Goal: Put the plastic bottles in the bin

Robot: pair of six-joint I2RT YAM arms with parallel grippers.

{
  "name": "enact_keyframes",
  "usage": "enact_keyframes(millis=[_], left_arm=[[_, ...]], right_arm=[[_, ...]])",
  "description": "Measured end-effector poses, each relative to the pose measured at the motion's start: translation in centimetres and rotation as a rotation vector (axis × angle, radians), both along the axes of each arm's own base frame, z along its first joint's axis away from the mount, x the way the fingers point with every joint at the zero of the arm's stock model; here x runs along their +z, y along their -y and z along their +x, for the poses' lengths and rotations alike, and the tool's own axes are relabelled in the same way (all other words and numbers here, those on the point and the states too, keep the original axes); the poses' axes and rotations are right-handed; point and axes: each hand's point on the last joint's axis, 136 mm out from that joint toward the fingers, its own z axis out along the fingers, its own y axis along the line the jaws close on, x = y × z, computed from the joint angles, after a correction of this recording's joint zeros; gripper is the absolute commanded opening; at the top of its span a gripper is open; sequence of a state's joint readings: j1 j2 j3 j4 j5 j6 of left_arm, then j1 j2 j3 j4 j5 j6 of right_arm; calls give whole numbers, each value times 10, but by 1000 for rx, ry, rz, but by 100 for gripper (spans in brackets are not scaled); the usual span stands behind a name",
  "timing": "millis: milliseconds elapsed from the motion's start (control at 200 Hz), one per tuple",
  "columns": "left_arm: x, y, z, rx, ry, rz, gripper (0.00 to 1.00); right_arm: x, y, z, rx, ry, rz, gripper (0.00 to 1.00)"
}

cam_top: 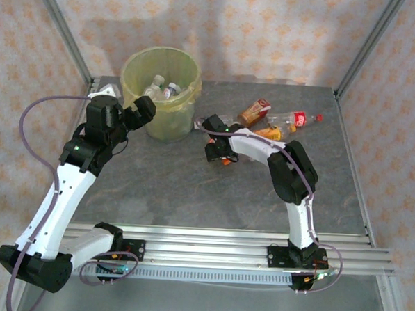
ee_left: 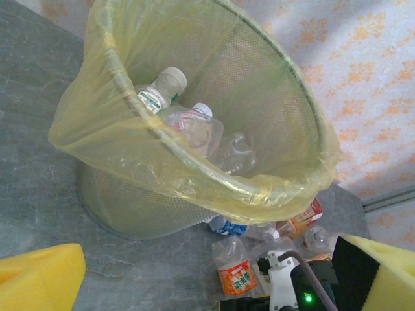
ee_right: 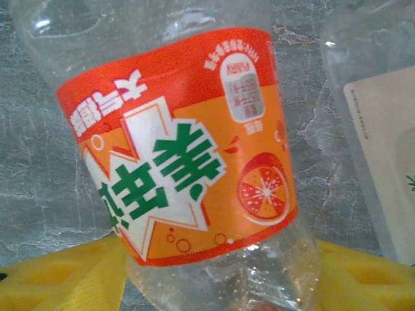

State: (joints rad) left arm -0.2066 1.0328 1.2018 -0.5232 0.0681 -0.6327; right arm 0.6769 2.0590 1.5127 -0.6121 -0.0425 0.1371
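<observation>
Orange-label bottle (ee_right: 181, 175) is flanked by the right gripper (ee_right: 220, 282) (whether clamped cannot be told). Left gripper (cam_top: 145, 106) is spread, empty. Judged light, crushable: mid-label is favoured.

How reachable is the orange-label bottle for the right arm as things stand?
Probably yes: the right end effector sits over the orange-label bottle, yellow pads either side, nothing between; whether they touch it is unclear.

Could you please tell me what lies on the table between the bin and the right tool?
A blue-labelled bottle lies at the bin's foot, with other bottles nearer the right tool; the left wrist view shows this.
</observation>
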Motion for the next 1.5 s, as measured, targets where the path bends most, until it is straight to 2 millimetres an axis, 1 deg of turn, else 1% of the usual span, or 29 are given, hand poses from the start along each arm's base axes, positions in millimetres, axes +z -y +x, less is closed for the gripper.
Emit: enact_keyframes(millis=[190, 330, 460, 530, 616, 846, 996, 1056, 1136, 1336, 1421, 1501], left_arm=[[-2, 0, 0, 4, -4, -3, 100], [-6, 0, 0, 5, -14, -3, 100], [-6, 0, 0, 5, -13, -3, 100], [-6, 0, 0, 5, -14, -3, 100], [-6, 0, 0, 6, -14, -3, 100], [-8, -1, 0, 16, -19, -16, 100], [-9, -1, 0, 18, -22, -20, 100], [-9, -1, 0, 18, -22, -22, 100], [-9, -1, 0, 19, -22, -24, 100], [-9, 3, 0, 2, -23, -28, 100], [-9, 13, -2, -26, -21, -28, 100], [-7, 28, -2, -71, -13, -29, 100]], right_arm=[[-3, -2, 0, 3, -5, 8, 62], [-10, -2, -1, 3, -15, 1, 63], [-16, -3, 0, 5, -22, 0, 63], [-16, -3, 0, 5, -22, 2, 59], [-16, -5, -1, 6, -27, 9, 51], [-16, -4, -5, 8, -25, 22, 37], [-12, 5, -18, 9, -32, 17, 26], [-5, 8, -23, 12, -24, 24, 24], [9, 9, -28, 14, -3, 44, 24], [65, 5, -39, 41, 110, 141, 22], [90, 3, -45, 54, 169, 195, 22], [112, 2, -50, 67, 226, 249, 22]])
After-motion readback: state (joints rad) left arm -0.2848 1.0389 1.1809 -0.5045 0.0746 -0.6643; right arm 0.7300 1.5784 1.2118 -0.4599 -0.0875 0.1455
